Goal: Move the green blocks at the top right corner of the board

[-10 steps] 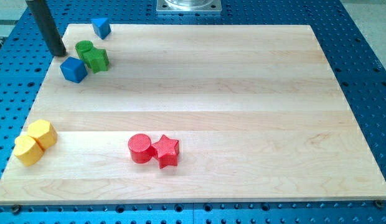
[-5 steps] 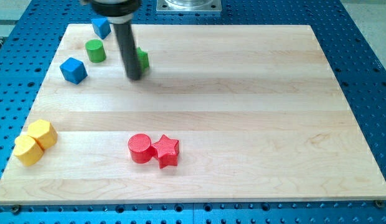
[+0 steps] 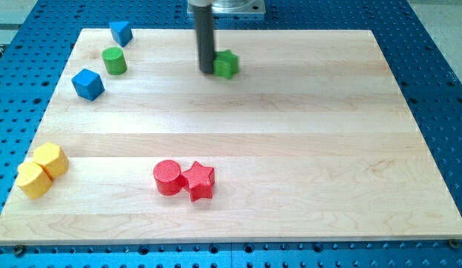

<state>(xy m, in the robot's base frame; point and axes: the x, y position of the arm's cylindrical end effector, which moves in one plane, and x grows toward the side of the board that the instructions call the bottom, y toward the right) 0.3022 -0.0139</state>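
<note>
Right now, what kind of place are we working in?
Likely a robotics lab bench: a wooden board on a blue perforated table, toy blocks like the green block beside my tip.

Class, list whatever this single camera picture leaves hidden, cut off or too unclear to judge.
- Green block, camera view: its left part is hidden behind the rod, so its shape is unclear.
- My tip: whether it touches that block cannot be told.
- The rod's upper part: cut off by the view's top edge.
</note>
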